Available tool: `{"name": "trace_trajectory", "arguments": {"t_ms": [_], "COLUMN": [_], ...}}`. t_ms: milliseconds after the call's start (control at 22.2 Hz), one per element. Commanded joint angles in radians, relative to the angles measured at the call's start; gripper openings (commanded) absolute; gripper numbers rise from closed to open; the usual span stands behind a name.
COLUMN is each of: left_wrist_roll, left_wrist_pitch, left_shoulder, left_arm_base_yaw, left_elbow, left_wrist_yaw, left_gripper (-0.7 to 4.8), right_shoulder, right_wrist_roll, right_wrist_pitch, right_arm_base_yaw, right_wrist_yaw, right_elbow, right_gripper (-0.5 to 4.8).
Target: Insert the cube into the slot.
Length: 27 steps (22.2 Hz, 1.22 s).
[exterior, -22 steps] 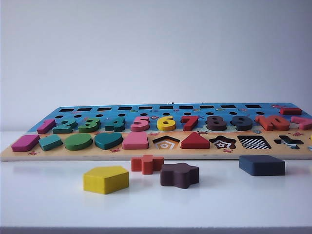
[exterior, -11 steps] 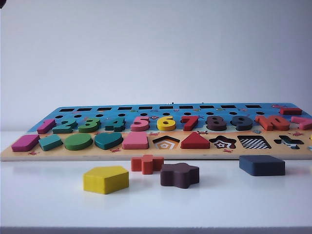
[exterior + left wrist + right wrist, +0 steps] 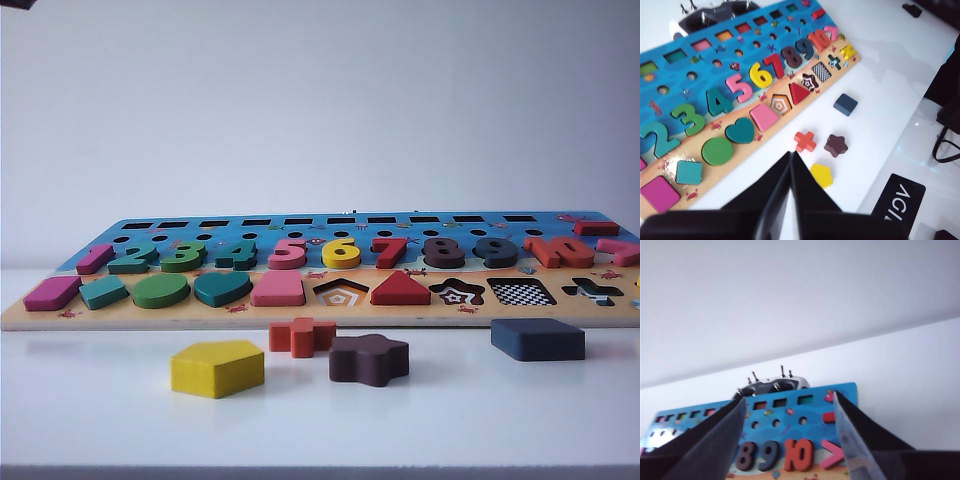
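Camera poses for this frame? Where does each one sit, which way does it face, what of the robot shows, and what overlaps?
Exterior: low at the table's front edge, facing the puzzle board side-on; the cube lies before the slot; no gripper clearly shows.
Left wrist: high, looking down over the shut left gripper at board, cube and slot.
Right wrist: high, looking out level between the open right gripper fingers at the board's far end.
Shared: all views see the board; exterior and left wrist share cube and slot.
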<state>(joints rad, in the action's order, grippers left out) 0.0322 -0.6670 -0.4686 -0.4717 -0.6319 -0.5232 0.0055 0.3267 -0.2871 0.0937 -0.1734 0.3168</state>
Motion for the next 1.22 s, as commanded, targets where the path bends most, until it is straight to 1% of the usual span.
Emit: {"name": "trace_trajectory", "arguments": {"t_ms": [45, 316, 541, 767, 812, 902, 1038, 1128, 1218], "left_wrist_roll": [0.001, 0.002, 0.002, 0.002, 0.002, 0.002, 0.002, 0.002, 0.002], "left_wrist_pitch": [0.011, 0.011, 0.011, 0.011, 0.011, 0.011, 0.011, 0.011, 0.011], "left_shoulder": [-0.013, -0.019, -0.019, -0.019, -0.019, -0.019, -0.019, -0.019, -0.019], "left_arm_base_yaw": [-0.001, 0.002, 0.004, 0.027, 0.028, 0.027, 0.028, 0.028, 0.028], "left_elbow": [-0.006, -0.006, -0.006, -0.006, -0.006, -0.006, -0.006, -0.006, -0.006], "left_wrist_yaw": [-0.012, -0.011, -0.011, -0.018, -0.019, -0.019, -0.019, -0.019, -0.019], "left_gripper": [0.07, 0.07, 0.07, 0.07, 0.07, 0.07, 0.07, 0.07, 0.07], "right_shoulder": [0.006, 0.089, 0.172, 0.282, 0.328, 0.396, 0.460, 0.501, 0.570], "right_wrist_roll": [0.029, 0.007, -0.010, -0.022, -0.026, -0.040, -0.040, -0.040, -0.030], "right_wrist_pitch": [-0.102, -0.343, -0.470, -0.591, -0.639, -0.703, -0.735, -0.740, -0.740], "right_arm_base_yaw": [0.000, 0.000, 0.001, 0.001, 0.002, 0.008, 0.042, 0.081, 0.142], "right_wrist_yaw": [-0.011, -0.023, -0.056, -0.144, -0.174, -0.197, -0.198, -0.192, -0.189], "right_elbow": [0.076, 0.252, 0.348, 0.417, 0.438, 0.462, 0.470, 0.470, 0.472], "right_gripper": [3.25, 3.25, 3.25, 3.25, 3.24, 3.24, 3.24, 3.24, 3.24]}}
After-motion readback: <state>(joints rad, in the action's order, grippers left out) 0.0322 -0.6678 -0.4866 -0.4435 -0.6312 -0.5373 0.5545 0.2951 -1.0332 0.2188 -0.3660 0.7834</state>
